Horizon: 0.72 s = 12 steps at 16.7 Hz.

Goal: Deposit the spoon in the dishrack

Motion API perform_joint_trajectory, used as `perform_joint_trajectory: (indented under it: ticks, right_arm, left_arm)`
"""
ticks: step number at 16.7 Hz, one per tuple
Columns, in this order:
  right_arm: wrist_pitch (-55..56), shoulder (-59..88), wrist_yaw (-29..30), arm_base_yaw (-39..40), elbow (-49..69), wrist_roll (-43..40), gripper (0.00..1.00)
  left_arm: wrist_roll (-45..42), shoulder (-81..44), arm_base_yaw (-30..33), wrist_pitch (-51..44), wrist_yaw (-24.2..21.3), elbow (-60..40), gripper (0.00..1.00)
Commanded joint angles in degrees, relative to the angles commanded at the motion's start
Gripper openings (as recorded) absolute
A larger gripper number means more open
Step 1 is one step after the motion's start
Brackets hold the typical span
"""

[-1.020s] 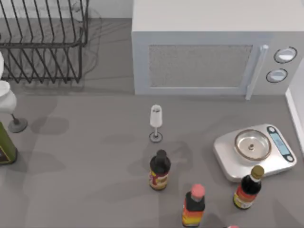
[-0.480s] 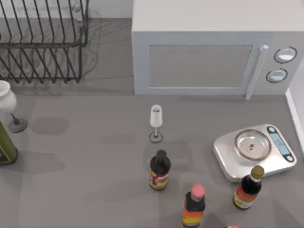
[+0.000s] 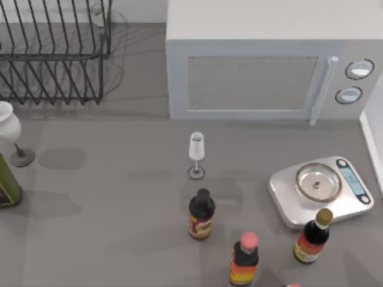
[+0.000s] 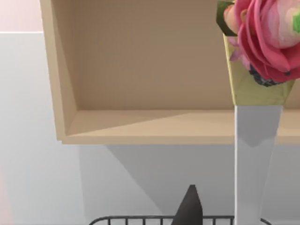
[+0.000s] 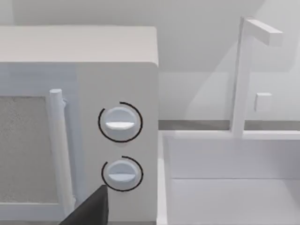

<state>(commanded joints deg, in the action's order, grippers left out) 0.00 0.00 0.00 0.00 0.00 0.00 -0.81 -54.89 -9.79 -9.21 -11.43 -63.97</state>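
From above, the dishrack (image 3: 54,57) stands at the far left of the table (image 3: 119,197), just beside the microwave (image 3: 263,66), which fills the back of the middle and right. In front of the microwave door a small clear stemmed glass (image 3: 196,154) stands upright on its own. Nearer the front stands a dark bottle with a black cap (image 3: 201,215), then to its right a pink-capped bottle (image 3: 244,258) and a gold-capped bottle (image 3: 313,236). A silver kitchen scale (image 3: 320,190) lies just behind the gold-capped one. At the left edge a white goblet (image 3: 9,128) stands in front of the rack, with a green bottle (image 3: 7,182) near it.

The left wrist view looks at a wall with a wooden shelf (image 4: 140,126). A white vase (image 4: 255,159) holds pink flowers (image 4: 267,37) in a gold wrap. The rack's rim rail runs along the lowest strip of the picture, and a dark pointed part of the left tool (image 4: 190,210) rises in front of it. Whether this tool is open or closed I cannot tell.

The right wrist view faces the microwave's upper knob (image 5: 120,123), lower knob (image 5: 122,173) and door handle (image 5: 58,150). A white sink (image 5: 234,187) with a faucet (image 5: 243,70) sits just beside the microwave. A dark part of the right tool (image 5: 91,210) shows below the knobs; open or closed, I cannot tell
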Motion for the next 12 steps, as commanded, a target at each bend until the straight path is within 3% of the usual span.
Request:
perform_joint_trajectory:
  ticks: [4, 12]
  right_arm:
    - [0.0, 0.0, 0.0, 0.0, 0.0, 0.0, 1.00]
    - [0.0, 0.0, 0.0, 0.0, 0.0, 0.0, 1.00]
  left_arm:
    - [0.0, -12.1, 1.1, 12.9, 1.2, 1.3, 0.00]
    - [-0.3, -39.3, 4.7, 48.5, 4.3, 8.5, 0.00]
